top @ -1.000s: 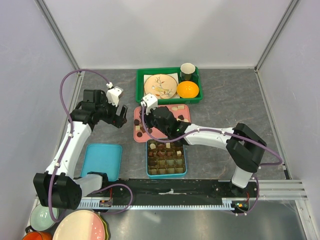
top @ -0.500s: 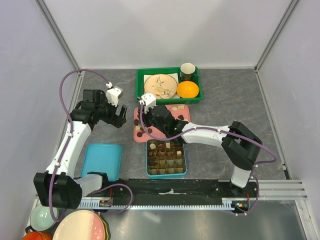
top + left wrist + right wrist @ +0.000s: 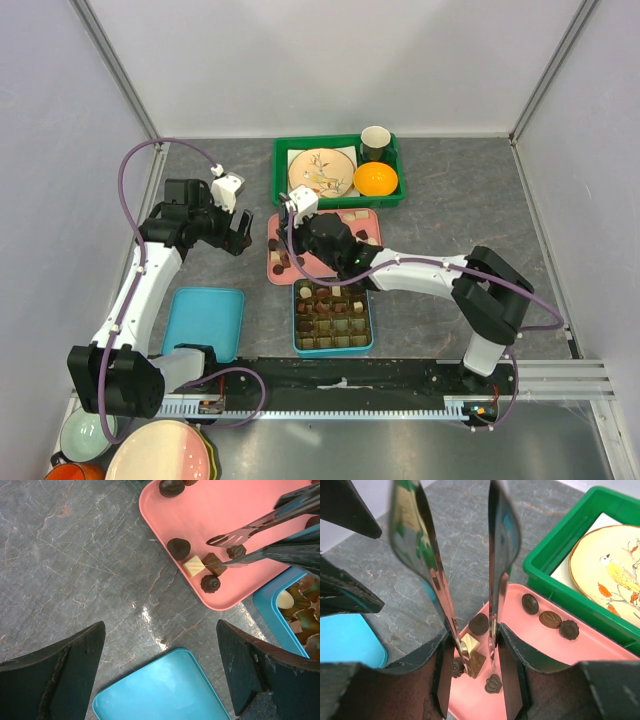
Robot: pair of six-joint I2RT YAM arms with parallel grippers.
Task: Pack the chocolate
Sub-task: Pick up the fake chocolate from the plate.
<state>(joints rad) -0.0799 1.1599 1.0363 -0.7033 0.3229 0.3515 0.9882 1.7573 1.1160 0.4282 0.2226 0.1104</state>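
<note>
**Colleague:** So, what differs from a second ago?

**Operator:** Very little. My right arm drifted slightly left, then came back over the pink tray (image 3: 200, 510). No piece has left the tray, and the teal box (image 3: 333, 351) looks unchanged.

**Colleague:** And the fingers?

**Operator:** My right fingers (image 3: 510, 670) are closed on a pair of metal tongs (image 3: 500, 545). The tong tips stand a little apart, low over the tray's near left corner. They sit either side of a brown square chocolate (image 3: 214, 563) that lies beside a cream one. I cannot tell whether they touch it, and nothing is lifted. My left fingers (image 3: 65, 670) are spread fully wide and empty, hovering above the desk (image 3: 75, 555) near the teal lid (image 3: 160, 690).

**Colleague:** What does that mean for the packing?

**Operator:** I judge I am still lining up this pick. Loose chocolates remain on the tray. The box sits just beside it, nearer me, with pieces already in its compartments.
</note>
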